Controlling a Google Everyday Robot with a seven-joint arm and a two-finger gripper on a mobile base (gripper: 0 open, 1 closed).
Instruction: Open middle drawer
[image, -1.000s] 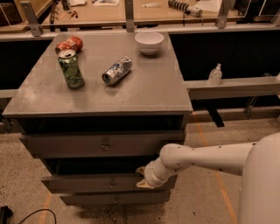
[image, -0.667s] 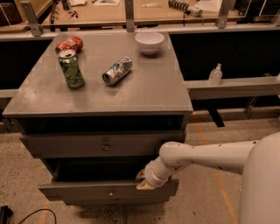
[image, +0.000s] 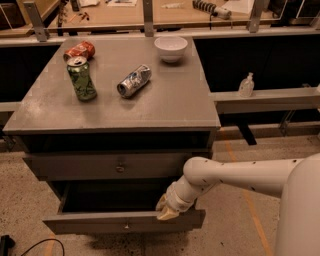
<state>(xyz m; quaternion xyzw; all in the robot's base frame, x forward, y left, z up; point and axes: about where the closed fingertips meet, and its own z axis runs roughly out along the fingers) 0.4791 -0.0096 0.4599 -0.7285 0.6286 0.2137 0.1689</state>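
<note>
The grey cabinet (image: 115, 117) has a top drawer (image: 100, 166) that is closed, with a small knob. Below it the middle drawer (image: 100, 223) stands pulled out toward me, its dark inside showing and its flat front carrying a small central knob (image: 126, 226). My gripper (image: 166, 210) is at the end of the white arm (image: 235, 175), resting at the top edge of that drawer's front, right of the knob. The bottom drawer is hidden under the open one.
On the cabinet top stand an upright green can (image: 81, 78), a red can (image: 79, 50) lying down, a silver can (image: 134, 80) lying down and a white bowl (image: 171, 48). A small clear bottle (image: 245, 85) sits on a ledge to the right. A black cable (image: 35, 246) lies on the floor.
The middle drawer has slid out toward me, from partly open to further open. The gripper has moved only a little with its front edge.
</note>
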